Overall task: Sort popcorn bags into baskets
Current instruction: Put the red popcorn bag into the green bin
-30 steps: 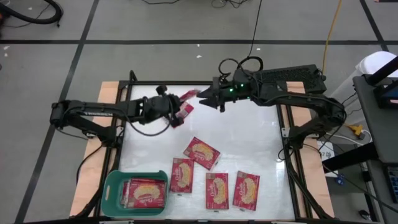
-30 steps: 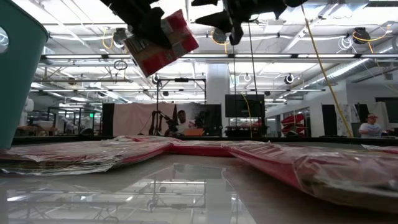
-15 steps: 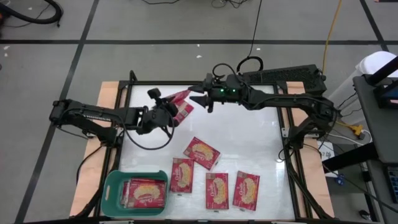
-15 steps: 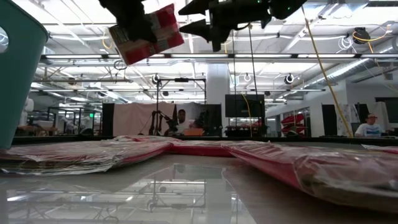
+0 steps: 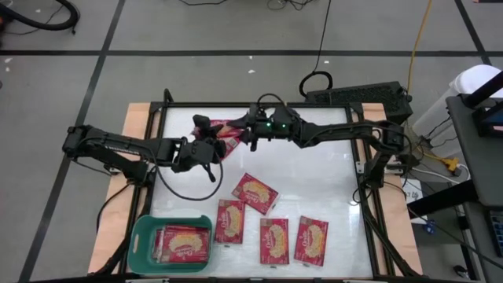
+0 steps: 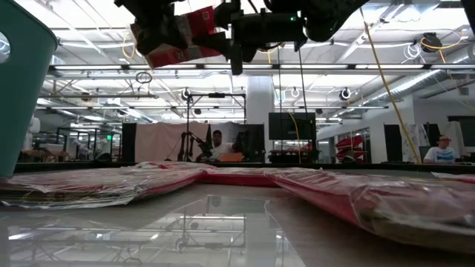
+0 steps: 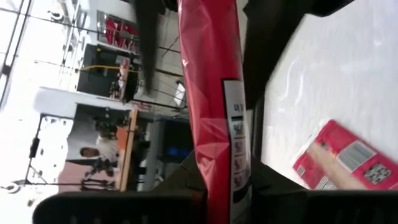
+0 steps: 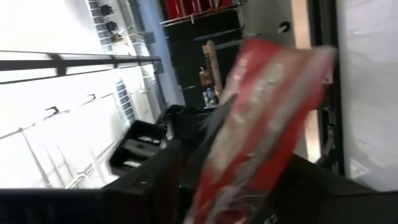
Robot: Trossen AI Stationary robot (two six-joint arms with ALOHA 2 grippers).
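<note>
Packet (image 5: 226, 130) aloft — pinched by left claw (image 5: 211, 141), right claw's (image 5: 242, 130) grip hidden — unclear.

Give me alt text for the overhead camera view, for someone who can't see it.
Seen from above, the left gripper and right gripper meet at one red popcorn bag, held up at the table's far side. Five more bags lie flat on the white table, and a teal basket at the near left corner already holds bags.

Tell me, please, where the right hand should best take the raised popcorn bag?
Probably by its free far edge, coming from the right: the popcorn bag hangs in the air, the left hand pinches its near end, and the right hand faces the other end.
</note>
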